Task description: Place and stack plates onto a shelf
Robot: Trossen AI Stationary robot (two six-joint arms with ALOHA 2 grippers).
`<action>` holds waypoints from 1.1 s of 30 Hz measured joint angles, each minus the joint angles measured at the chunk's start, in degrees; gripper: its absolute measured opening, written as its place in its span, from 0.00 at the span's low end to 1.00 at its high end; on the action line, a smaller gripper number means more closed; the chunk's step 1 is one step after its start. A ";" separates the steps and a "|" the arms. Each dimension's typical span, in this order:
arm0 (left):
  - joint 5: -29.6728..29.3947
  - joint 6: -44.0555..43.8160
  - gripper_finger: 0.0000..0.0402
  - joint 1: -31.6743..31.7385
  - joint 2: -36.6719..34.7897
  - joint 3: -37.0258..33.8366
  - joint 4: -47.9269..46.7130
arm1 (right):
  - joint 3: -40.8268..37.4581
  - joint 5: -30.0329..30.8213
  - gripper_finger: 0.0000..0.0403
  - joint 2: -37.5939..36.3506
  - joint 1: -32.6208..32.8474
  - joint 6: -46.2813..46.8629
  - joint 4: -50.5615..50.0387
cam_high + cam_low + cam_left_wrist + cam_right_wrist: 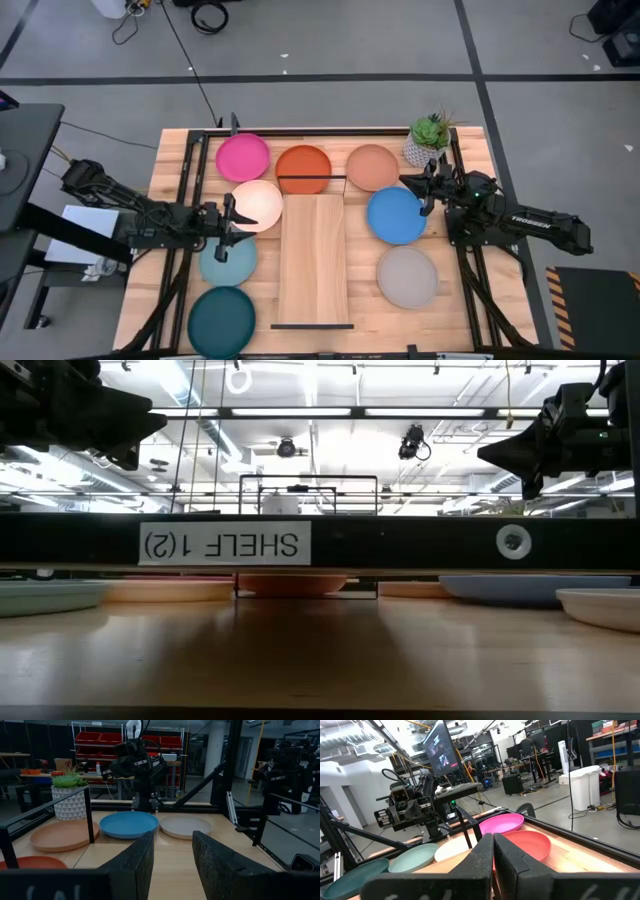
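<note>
Around the bare shelf (314, 258), eight plates lie flat on the surface (505, 285), none stacked.
Left claw (229, 222) parted, empty; right claw (425, 190) nearly closed, empty — plates look light, stiff, slick: pinch a rim.

Bare light-wood shelf (314, 262) lying centre; eight plates (243, 157) flat around it, four left, orange at far end, three right

Grey floor (400, 40), red shelving (130, 742), bright ceiling lights (330, 412).
</note>
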 joint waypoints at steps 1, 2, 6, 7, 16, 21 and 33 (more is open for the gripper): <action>0.00 0.01 0.35 0.01 0.00 0.00 0.00 | 0.02 0.02 0.05 0.00 0.00 -0.01 -0.02; 0.00 0.01 0.35 0.00 0.00 0.00 0.02 | 0.00 0.00 0.05 0.00 0.01 -0.01 -0.02; 0.00 -0.01 0.35 -0.01 -0.01 0.01 0.02 | 0.00 0.02 0.05 0.02 0.02 -0.01 -0.02; 0.00 -0.15 0.35 0.01 0.01 0.01 0.08 | 0.01 0.01 0.05 0.00 0.02 -0.02 -0.02; 0.00 1.75 0.35 0.01 -0.03 0.00 3.95 | 0.00 1.12 0.05 0.00 0.01 -2.27 0.05; 0.15 1.44 0.35 -0.13 -0.03 0.01 3.95 | 0.00 4.11 0.05 0.02 0.02 -6.71 2.18; 1.37 -3.45 0.35 -0.47 -0.01 -0.01 5.56 | 6.72 6.12 0.04 6.02 0.02 0.45 -5.93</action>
